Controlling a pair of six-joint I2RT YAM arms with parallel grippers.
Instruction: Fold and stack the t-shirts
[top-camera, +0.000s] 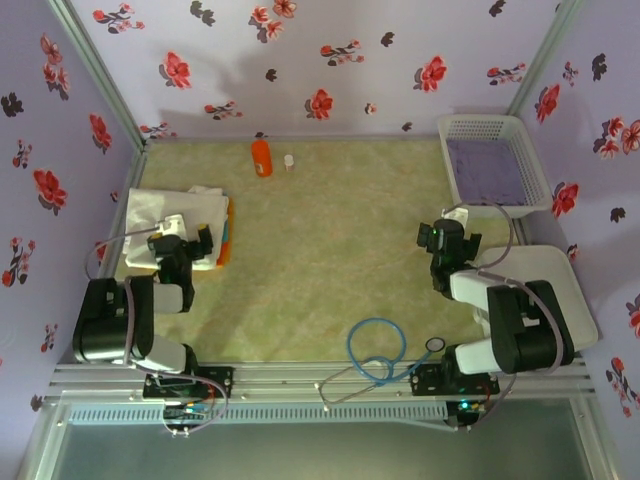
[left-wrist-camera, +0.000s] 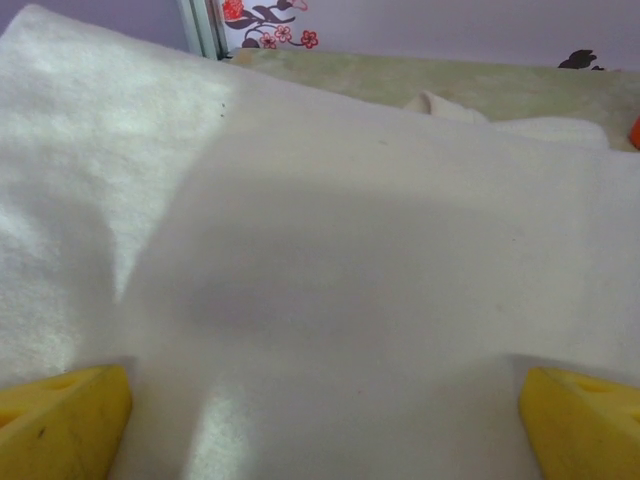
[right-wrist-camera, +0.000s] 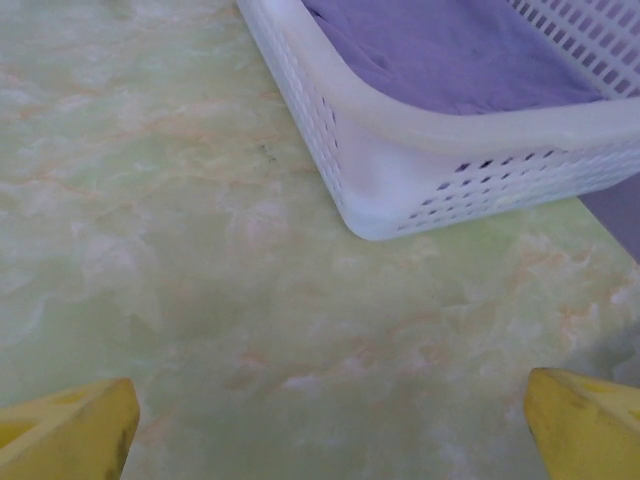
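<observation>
Closest up are the left gripper's (left-wrist-camera: 322, 430) yellow fingertips (left-wrist-camera: 60, 425), spread way out to either corner of the left wrist view with nothing between them but the white t-shirt (left-wrist-camera: 350, 250) lying flat underneath; can't tell if the tips actually touch the cloth; from the top view that white tee is folded on top of a stack at the left side of the table (top-camera: 320, 270), with an orange t-shirt (top-camera: 230, 215) edge and a sliver of a teal t-shirt (top-camera: 222, 252) peeking out along the right side of the pile; right gripper (right-wrist-camera: 325, 425) is just as wide open, grabbing nothing, hanging over bare greenish tabletop just short of the white plastic basket (right-wrist-camera: 440, 130); the basket sits at the far right corner with a purple cloth (right-wrist-camera: 440, 50) lying inside it; near the back wall there's an orange bottle (top-camera: 261, 157) with a small white object (top-camera: 289, 160) just beside it; a blue cable loop (top-camera: 375, 350) lies by the right arm's base.
</observation>
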